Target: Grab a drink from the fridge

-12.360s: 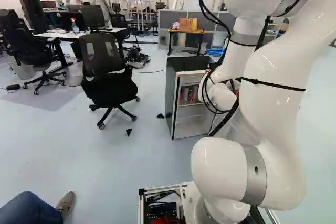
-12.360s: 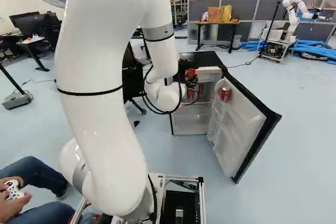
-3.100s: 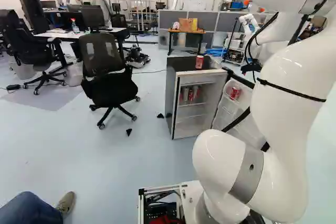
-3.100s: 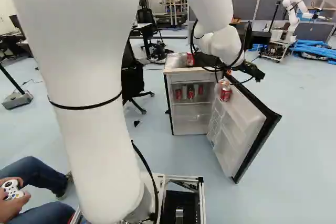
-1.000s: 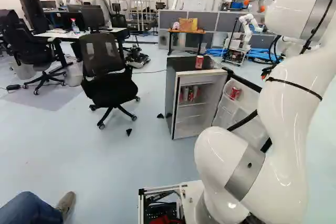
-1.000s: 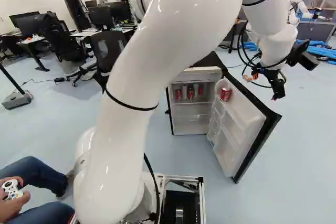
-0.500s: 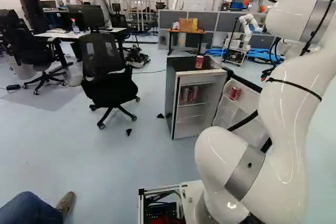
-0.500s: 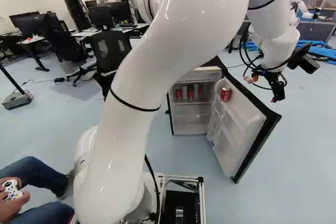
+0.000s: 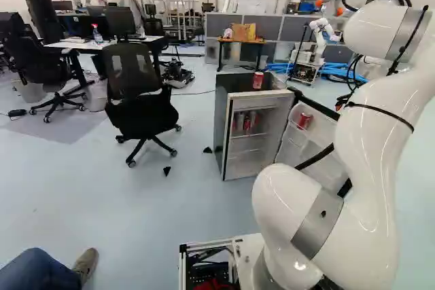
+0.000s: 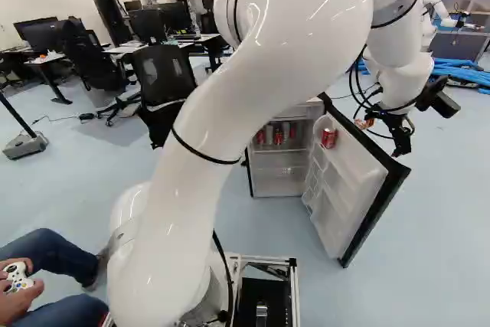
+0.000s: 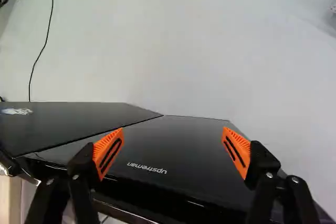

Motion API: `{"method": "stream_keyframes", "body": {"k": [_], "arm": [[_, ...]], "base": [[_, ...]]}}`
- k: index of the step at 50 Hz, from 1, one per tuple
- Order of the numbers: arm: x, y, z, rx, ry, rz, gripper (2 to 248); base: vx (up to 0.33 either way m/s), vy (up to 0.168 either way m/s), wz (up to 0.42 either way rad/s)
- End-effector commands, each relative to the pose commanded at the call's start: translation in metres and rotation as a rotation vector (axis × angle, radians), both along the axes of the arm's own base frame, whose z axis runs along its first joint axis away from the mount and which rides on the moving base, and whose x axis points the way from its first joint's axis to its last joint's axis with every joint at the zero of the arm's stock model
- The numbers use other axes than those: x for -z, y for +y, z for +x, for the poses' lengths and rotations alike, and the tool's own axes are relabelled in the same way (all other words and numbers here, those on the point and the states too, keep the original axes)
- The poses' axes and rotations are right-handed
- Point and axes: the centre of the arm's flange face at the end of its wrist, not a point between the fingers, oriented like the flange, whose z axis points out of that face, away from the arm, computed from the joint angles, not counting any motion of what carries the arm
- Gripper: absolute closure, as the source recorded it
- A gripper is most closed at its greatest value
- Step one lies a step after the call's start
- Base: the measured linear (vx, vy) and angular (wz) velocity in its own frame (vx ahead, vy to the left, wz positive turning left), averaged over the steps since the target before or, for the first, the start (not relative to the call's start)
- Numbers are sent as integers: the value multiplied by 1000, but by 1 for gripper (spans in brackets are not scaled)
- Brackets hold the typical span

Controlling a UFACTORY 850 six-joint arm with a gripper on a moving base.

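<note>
Black pincer (image 10: 401,148) observed near the open fridge door (image 10: 354,181), fingers apart. Red can (image 10: 328,138) in door rack; second can (image 9: 257,80) atop fridge (image 9: 231,134).

Can (image 9: 257,81) sits on the fridge (image 9: 234,127).

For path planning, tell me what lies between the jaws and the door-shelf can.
The open fridge door stands between them; the right base view shows it.

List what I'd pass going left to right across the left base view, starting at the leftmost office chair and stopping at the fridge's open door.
Black office chair by the desk → mesh-backed office chair → fridge → open fridge door.
</note>
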Motion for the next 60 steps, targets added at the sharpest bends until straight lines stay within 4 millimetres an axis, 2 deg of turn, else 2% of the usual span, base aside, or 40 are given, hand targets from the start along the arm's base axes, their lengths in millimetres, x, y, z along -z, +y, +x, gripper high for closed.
{"method": "stream_keyframes", "body": {"k": [19,60], "arm": [[0,2,0,-2,1,1,3],[-1,24,2,-22,11,16,3]], "base": [[0,0,0],[0,0,0]]}}
